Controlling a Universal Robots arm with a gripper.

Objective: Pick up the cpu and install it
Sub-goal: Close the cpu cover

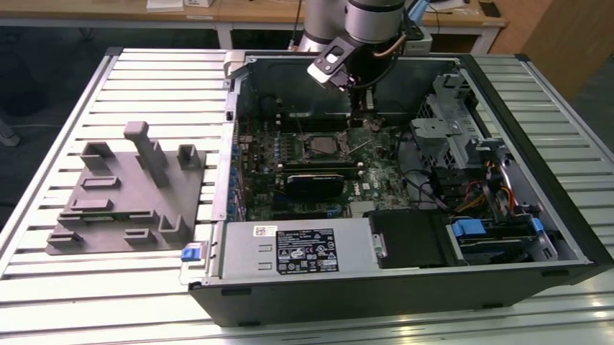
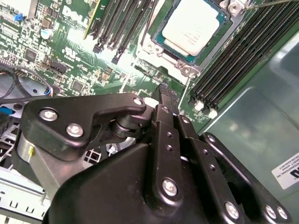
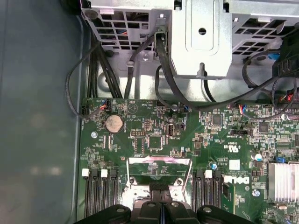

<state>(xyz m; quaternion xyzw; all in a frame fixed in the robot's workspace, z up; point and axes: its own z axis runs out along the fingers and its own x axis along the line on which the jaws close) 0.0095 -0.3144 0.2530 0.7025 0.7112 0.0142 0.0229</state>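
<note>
Hovering low inside computer case, with fingers shut tight together, holding nothing. Resting flat in socket on green board: cpu, near fingers, not touching. Looks put in place already. Go slow, stay straight up and down, keep clear of black slots beside socket, check every cpu corner sits level.

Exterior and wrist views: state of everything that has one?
cpu: lying flat in the socket, metal top up, not held.
gripper: shut, holding nothing, above the motherboard near the socket.
socket load plate: appears raised, not clamped over the cpu.
computer case: on its side, side panel off, interior exposed.
</note>
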